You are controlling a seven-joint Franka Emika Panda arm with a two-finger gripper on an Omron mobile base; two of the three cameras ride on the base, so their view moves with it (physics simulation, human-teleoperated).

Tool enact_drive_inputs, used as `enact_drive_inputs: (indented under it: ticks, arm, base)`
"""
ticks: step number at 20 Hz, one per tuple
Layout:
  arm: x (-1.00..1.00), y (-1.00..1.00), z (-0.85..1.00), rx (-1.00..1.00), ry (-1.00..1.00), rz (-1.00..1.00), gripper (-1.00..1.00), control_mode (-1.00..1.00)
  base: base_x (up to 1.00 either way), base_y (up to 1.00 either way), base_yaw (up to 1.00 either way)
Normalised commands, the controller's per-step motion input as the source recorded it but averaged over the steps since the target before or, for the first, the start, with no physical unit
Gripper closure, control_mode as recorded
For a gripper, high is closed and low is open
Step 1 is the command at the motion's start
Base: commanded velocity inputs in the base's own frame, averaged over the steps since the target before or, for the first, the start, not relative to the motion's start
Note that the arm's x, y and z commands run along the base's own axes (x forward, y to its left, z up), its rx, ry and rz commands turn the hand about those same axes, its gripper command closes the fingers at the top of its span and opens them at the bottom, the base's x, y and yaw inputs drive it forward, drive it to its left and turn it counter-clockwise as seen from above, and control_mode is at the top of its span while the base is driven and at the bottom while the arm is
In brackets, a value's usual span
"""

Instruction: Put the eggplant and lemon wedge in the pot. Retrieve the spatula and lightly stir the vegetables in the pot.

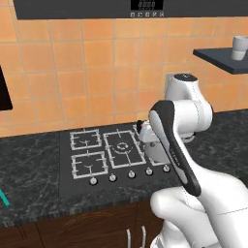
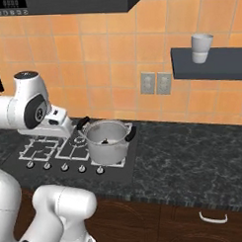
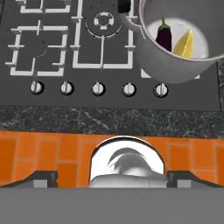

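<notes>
No readable text, label, brand or number anywhere. Range hood control panel (image 1: 147, 6): small display with pale digit-like marks, too blurred to read; row of tiny unlabelled buttons beneath. Same panel at the upper left of the right base view (image 2: 8, 3), equally illegible. Stove knobs (image 3: 97, 89): plain, no markings legible. Wall outlets (image 2: 156, 83): blank. Cup on shelf (image 2: 201, 48): no print.

Pot (image 3: 175, 57) cut by hand view top/right edge. Spatula (image 1: 4, 197): just teal sliver at left base view edge. Pot contents in right base view too small to tell.
</notes>
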Motion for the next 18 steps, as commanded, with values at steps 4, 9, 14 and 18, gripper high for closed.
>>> enact_drive_inputs:
  ticks: [4,9,14,18]
  arm:
    - [-0.17,0.22,0.00,-0.02,0.00,-0.01,-1.00,-1.00]
    - [0.00,0.00,0.00,0.00,0.00,0.00,-1.00,1.00]
    - [0.00,0.00,0.00,0.00,0.00,0.00,-1.00,1.00]
    - [0.00,0.00,0.00,0.00,0.00,0.00,-1.00,1.00]
  base:
    - [0.00,0.00,0.00]
    - [-0.30,0.75,0.00]
    - [-0.05,1.00,-0.03]
    - [0.27,0.94,-0.01]
